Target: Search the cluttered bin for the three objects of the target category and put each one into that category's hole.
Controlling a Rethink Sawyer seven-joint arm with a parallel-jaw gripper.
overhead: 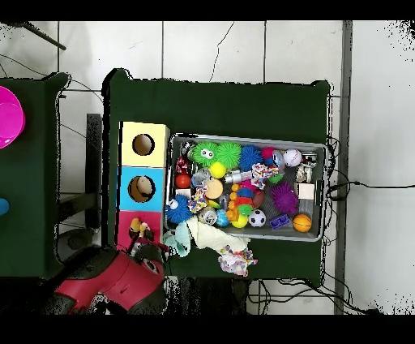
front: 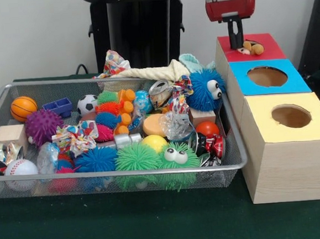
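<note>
From the front, the gripper [front: 236, 42] hangs straight above the red-topped box [front: 260, 44], its dark stem reaching down to the lid; just beside its tip a small tan and orange toy [front: 251, 48] lies at the red box's hole. The claw is closed, but whether it is touching that toy cannot be told, as the stem shows only as one dark bar. Next to the red box toward the camera come the blue-topped box [front: 290, 82] and then the yellow-topped box [front: 315, 125], each with a round hole. The wire bin [front: 236, 159] sits just beside the boxes, heaped with spiky balls, a blue googly-eyed fuzzy toy [front: 205, 89], a green one with eyes [front: 171, 156], a small basketball [front: 23, 108] and a rope toy [front: 151, 72] draped over the rim; many pieces are buried and hard to name. From overhead, the red arm [overhead: 121, 280] covers part of the red box [overhead: 128, 231], the gripper [overhead: 144, 240] hides its hole, and the toy there is clearly visible beside the fingers
</note>
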